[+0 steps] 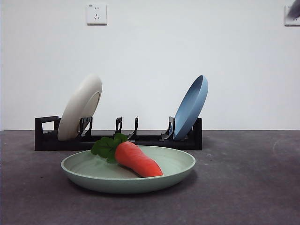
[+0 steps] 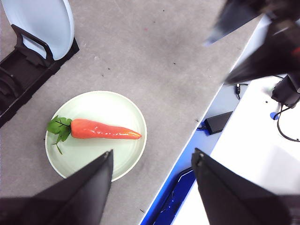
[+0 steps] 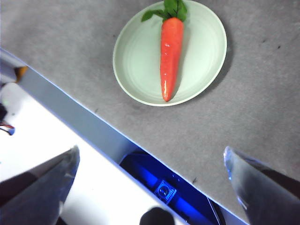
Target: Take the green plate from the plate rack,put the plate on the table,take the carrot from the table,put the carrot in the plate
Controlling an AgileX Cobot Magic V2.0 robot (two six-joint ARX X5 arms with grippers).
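The green plate (image 1: 93,180) lies flat on the table (image 1: 243,187), in front of the plate rack (image 1: 154,139). The carrot (image 1: 138,160) lies in the plate, leaves toward the rack. The left wrist view shows the plate (image 2: 119,159) and the carrot (image 2: 103,130) below my left gripper (image 2: 153,154), which is open, empty and high above the plate's near side. The right wrist view shows the plate (image 3: 206,61) and the carrot (image 3: 169,51) too. My right gripper (image 3: 151,152) is open, empty and high over the table's front edge.
A cream-white plate (image 1: 79,108) leans in the rack's left end and a blue plate (image 1: 191,107) in its right end. The blue plate (image 2: 42,23) and rack (image 2: 23,70) show in the left wrist view. A blurred arm tip (image 1: 294,9) sits at the top right corner.
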